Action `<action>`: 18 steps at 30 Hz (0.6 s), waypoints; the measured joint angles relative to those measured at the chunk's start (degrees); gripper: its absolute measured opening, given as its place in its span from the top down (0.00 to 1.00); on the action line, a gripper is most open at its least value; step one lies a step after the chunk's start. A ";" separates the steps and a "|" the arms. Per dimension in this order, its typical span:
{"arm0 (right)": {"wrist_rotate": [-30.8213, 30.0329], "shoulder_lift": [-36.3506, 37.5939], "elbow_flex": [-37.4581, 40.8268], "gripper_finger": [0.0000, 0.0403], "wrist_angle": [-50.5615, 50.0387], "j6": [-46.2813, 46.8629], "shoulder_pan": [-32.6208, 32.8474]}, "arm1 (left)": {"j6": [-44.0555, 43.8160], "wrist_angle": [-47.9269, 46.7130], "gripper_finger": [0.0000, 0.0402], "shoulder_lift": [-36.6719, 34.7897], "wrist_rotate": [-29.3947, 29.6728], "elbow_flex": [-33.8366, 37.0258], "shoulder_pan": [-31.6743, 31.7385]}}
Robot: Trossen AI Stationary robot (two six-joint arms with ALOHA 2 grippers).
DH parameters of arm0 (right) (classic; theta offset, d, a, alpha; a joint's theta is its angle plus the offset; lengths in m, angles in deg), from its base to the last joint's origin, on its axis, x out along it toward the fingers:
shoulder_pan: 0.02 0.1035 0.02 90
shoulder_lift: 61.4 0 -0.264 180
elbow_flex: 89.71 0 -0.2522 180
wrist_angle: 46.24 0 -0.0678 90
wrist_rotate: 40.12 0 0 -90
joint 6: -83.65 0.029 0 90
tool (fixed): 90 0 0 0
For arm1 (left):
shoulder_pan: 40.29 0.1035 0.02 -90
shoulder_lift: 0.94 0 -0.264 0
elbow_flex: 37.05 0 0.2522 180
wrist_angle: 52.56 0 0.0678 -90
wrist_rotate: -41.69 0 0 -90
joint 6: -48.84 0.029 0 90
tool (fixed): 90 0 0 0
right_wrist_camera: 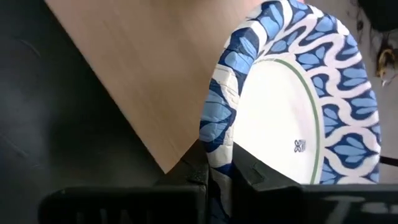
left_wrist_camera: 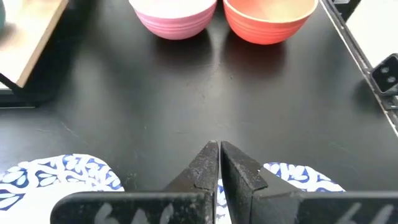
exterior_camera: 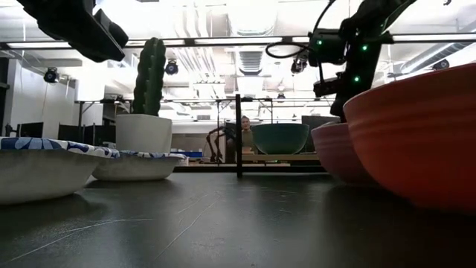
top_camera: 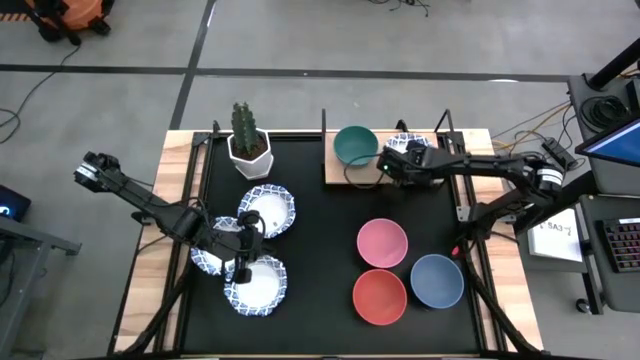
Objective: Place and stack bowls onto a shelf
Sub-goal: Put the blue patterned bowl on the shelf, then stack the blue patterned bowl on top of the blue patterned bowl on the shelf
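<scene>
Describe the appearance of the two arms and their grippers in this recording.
Both arms are dark, slender and jointed: the left arm and the right arm. The right arm carries black cables and small green lights. The left gripper has two dark tapered fingers; the right gripper has similar dark fingers.

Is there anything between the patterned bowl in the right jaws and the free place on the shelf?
Nothing visible. The right gripper holds the patterned bowl by its rim, already over the shelf. The green bowl stands on the shelf's other side, beside that spot, not in the way.
</scene>
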 joint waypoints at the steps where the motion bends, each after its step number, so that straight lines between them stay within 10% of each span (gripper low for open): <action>1: 0.67 0.00 0.00 0.93 0.30 -0.05 -0.71 | 0.00 0.00 1.00 0.00 0.24 0.00 0.02; 18: 6.08 4.21 -0.17 0.62 4.36 2.06 -2.08 | -0.91 0.00 1.00 0.00 0.31 0.00 0.04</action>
